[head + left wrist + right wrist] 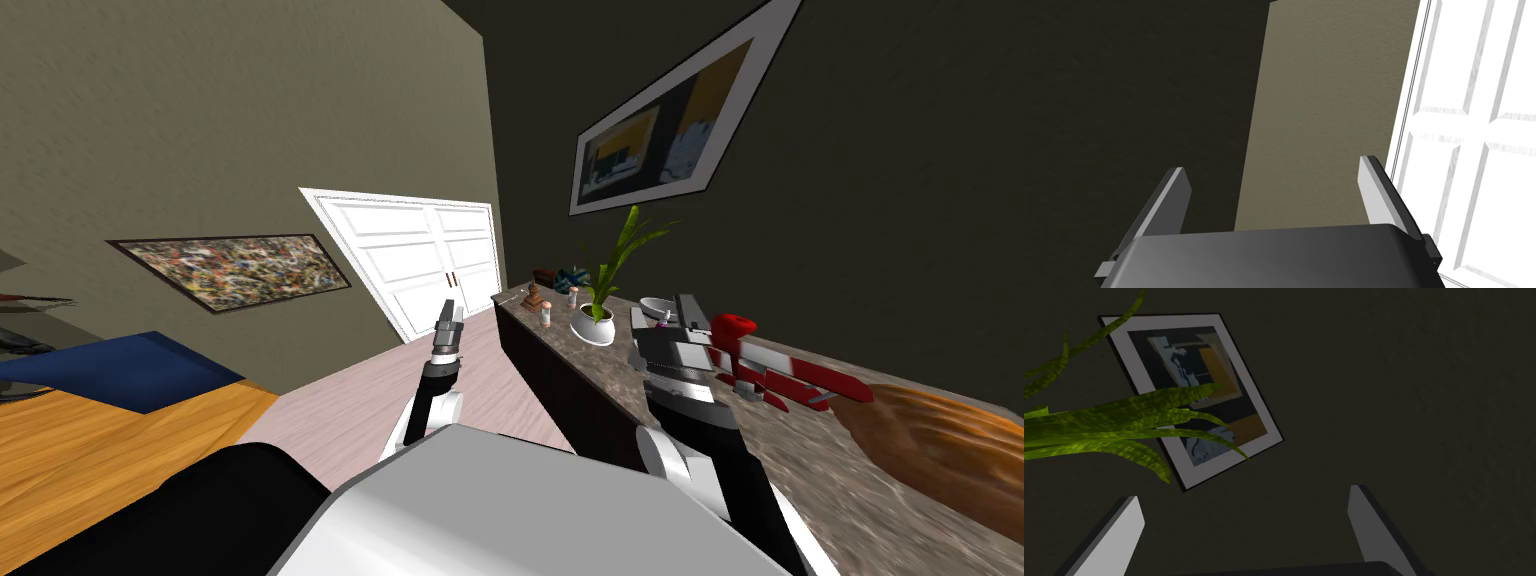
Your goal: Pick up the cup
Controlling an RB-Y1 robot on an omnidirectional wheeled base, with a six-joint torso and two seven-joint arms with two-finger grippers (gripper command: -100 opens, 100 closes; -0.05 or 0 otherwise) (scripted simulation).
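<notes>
**1. Arm status.** The robot stands alongside a long desk (610, 365) with a mottled stone top and a dark front. The right end effector (692, 312) hangs above the desk surface and is aimed up at the dark wall, not down at the work. Its fingers (1369, 528) stand wide apart, released, with nothing between them. The left end effector (450, 322) is held over the floor, off the desk. Its fingers (1374, 195) are likewise spread and empty.

**2. Target location.** The likeliest cup (655, 306) is a low, white, round vessel standing on the desk. It sits just beside the right end effector, on the side toward the potted plant (592, 328). This identification is a judgement, because the end effector hides part of the vessel. A red-and-white toy plane (790, 378) lies on the opposite side of the end effector. Small ornaments (540, 300) stand farther along the desk.

**3. Handling properties (estimated).** The vessel looks rigid, thin-walled and light. Its smooth white surface is probably slippery, and it should be treated as fragile. No handle can be made out.

**4. Grasp point.** Pinch the wall at the rim, one finger inside and one outside, with moderate force. Alternatively, span the body if the opening allows it.

**5. Caution.** The wrist must pitch downward before descent. The plant's leaves hang close to the approach line, so avoid brushing them.
</notes>
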